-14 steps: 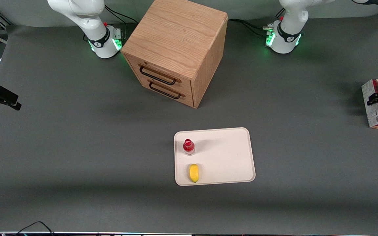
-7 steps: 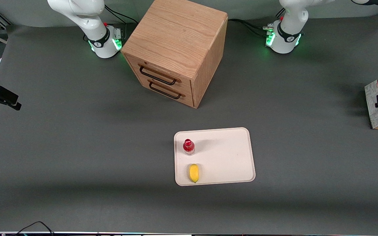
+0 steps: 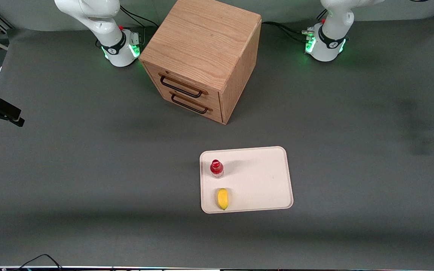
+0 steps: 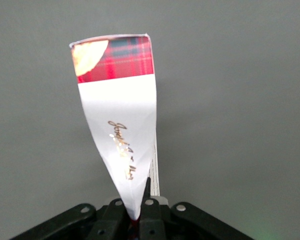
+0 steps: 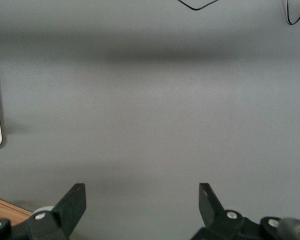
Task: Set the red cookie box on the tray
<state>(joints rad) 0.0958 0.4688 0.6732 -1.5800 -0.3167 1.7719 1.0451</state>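
One long dark-red cardboard cookie box [image 4: 121, 125] hangs clamped in the left gripper [image 4: 138, 212], lifted at the working arm's table end. Carry it level to the flat cream-white tray [image 3: 262, 177]; set it on the bare part, away from the small red-capped bottle [image 3: 216, 168] and yellow fruit [image 3: 222, 198].

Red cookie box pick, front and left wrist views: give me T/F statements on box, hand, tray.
1. The hand is shut on the red cookie box. True.
2. The red cookie box lies on the tray. False: it is held toward the working arm's end of the table, clear of the tray.
3. A red-capped bottle and a yellow fruit are on the tray. True.
4. A drawer of the wooden cabinet is open. False: both are closed.
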